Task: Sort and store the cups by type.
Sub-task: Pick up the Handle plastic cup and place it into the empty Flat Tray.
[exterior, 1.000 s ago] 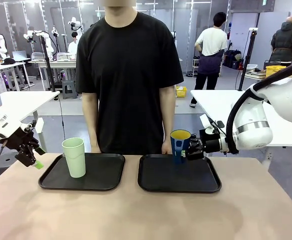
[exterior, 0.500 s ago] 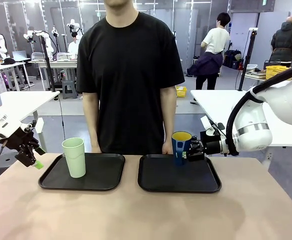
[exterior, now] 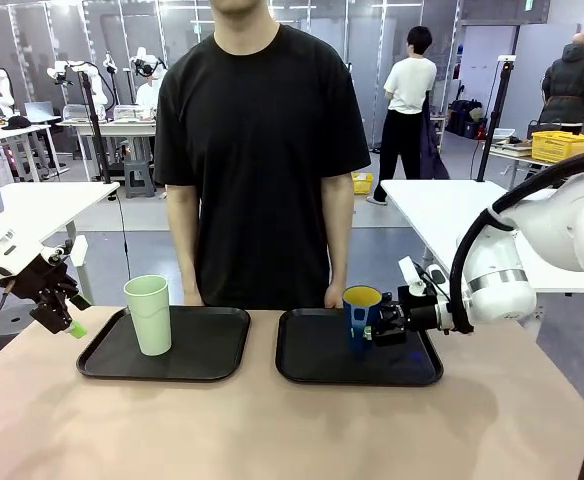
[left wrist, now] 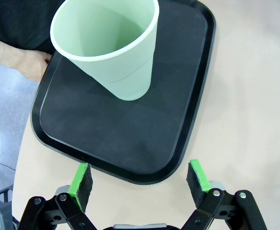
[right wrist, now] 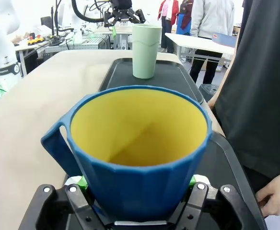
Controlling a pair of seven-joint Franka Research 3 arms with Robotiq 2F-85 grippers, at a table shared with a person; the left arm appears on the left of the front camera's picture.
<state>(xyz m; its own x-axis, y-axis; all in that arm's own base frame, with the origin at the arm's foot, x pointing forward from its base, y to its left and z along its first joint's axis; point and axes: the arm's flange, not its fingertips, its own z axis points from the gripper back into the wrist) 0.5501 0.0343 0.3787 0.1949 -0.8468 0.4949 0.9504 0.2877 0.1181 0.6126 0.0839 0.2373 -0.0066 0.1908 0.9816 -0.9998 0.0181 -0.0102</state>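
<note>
Front view first: I see the blue mug (exterior: 361,312) upright over the far side of the right-hand tray (exterior: 317,374), with my right claw (exterior: 377,323) closed on its lower body from the right. I cannot tell from this angle whether the mug's base touches the tray or hangs just above it. On the right wrist camera the mug (right wrist: 139,148) sits squarely between the claw's fingers, green pads (right wrist: 82,181) pressed to both sides, yellow inside facing me, and the handle sticking out toward picture left.

The mint-green tumbler (exterior: 149,314) stands upright on the left-hand tray (exterior: 207,352), toward that tray's left side. From the left wrist camera I look down into the tumbler (left wrist: 112,47) and see it sitting on the tray (left wrist: 130,139) free of any grip.

My left claw (exterior: 60,319) hangs off the left edge of the bench (exterior: 272,430), beside the left tray, its jaws spread wide with nothing between them; the left wrist camera shows both green-tipped fingers (left wrist: 80,181) well apart over the tray's near rim.

A person in a black shirt (exterior: 262,150) stands at the far side of the bench, hands down by the trays' far edges.
</note>
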